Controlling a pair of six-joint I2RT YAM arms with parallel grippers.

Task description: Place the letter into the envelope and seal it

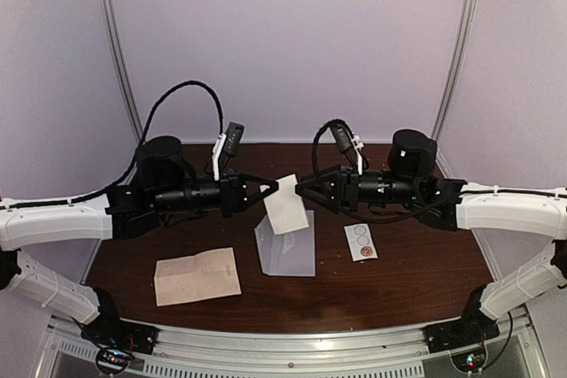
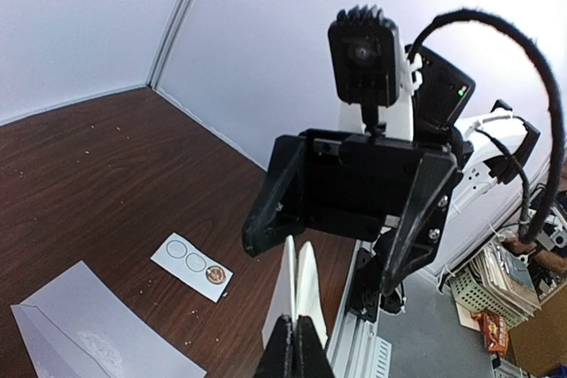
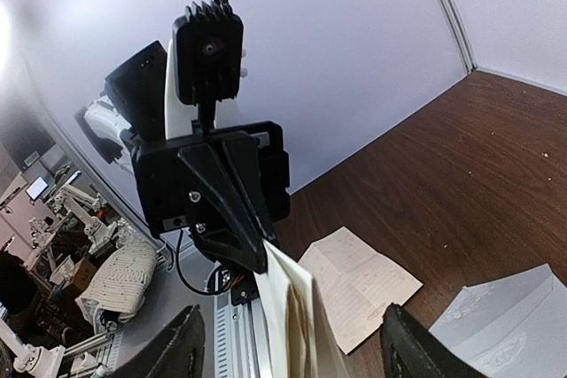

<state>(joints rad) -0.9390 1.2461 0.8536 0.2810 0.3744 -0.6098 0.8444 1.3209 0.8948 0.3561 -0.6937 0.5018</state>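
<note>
My left gripper is shut on the top corner of a folded white paper, which seems to be the letter, and holds it hanging above the table. The left wrist view shows its fingertips pinched on the paper's edge. My right gripper faces it, open. Its fingers stand wide apart on either side of the paper without touching it. The pale grey envelope lies flat under the hanging paper. It also shows in the left wrist view and the right wrist view.
A tan creased sheet with writing lies at the front left of the brown table and shows in the right wrist view. A small white sticker strip with circles lies right of the envelope and shows in the left wrist view.
</note>
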